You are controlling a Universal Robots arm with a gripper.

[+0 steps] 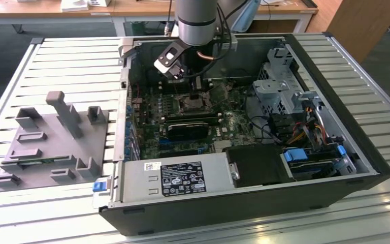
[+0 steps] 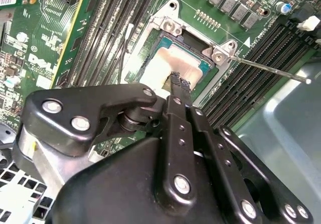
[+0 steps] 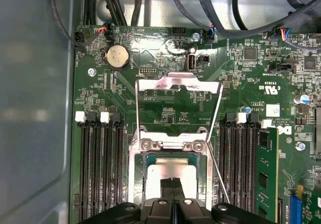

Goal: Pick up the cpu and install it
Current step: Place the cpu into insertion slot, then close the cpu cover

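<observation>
The cpu (image 2: pixel 168 66) lies in the motherboard socket (image 2: pixel 170 25). The tool (image 2: pixel 179 81) rests its tips on the cpu's plate, fingers pressed together, gripping nothing. The open case (image 1: pixel 249 208) lies on a slatted white bench (image 1: pixel 66 66) beside a grey fixture (image 1: pixel 53 137). Wooden desks (image 1: pixel 140 7) stand behind.

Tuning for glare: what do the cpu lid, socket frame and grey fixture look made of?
cpu: metal lid, silvery satin, reflects light. Socket frame: bright stamped metal, likely steel, screwed down. Grey fixture: probably plastic, matte, uniform grey, no shine.
</observation>
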